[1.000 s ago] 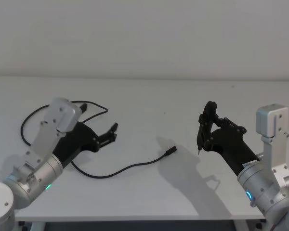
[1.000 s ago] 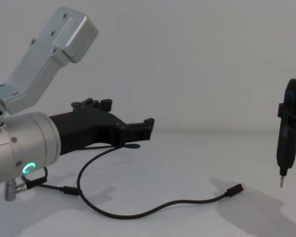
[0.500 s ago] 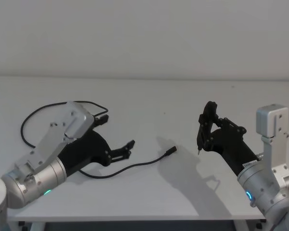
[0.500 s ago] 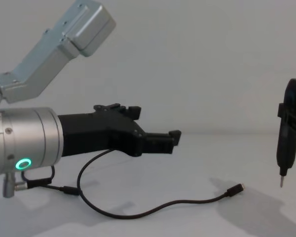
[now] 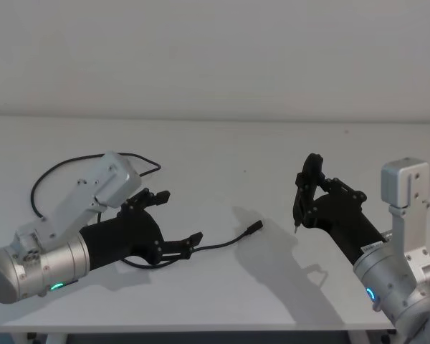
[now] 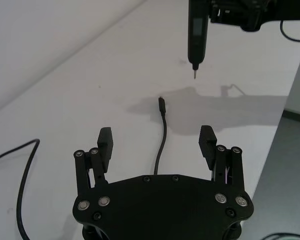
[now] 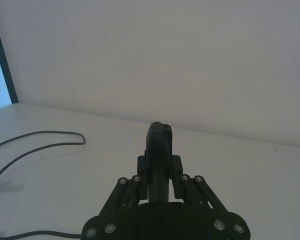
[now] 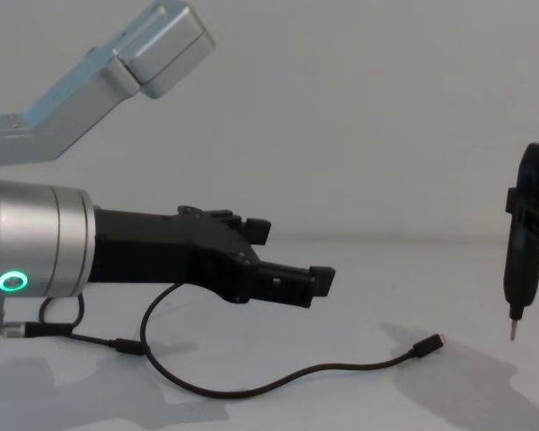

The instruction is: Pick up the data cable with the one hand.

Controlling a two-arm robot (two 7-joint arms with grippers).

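The data cable (image 5: 216, 244) is a thin black cord on the white table, looping at the far left and ending in a small plug (image 5: 255, 226) near the middle. My left gripper (image 5: 178, 216) hovers open just above its middle stretch. In the left wrist view the data cable (image 6: 163, 140) runs between the spread fingers (image 6: 104, 139) of my left gripper (image 6: 156, 136). In the chest view my left gripper (image 8: 292, 256) hangs above the data cable (image 8: 278, 386). My right gripper (image 5: 309, 192) stands off to the right, shut on a slim dark tool (image 8: 519, 269).
The tool's metal tip (image 5: 295, 228) points down just right of the cable's plug. A short black lead (image 8: 99, 341) hangs from my left wrist. The table's front edge (image 5: 222, 326) lies close below both arms. The far right of the table (image 5: 229, 143) is bare.
My left gripper has swung forward and rightward and dropped lower, coming over the cable's middle stretch with its fingers still open. The right arm and its tool have not moved.
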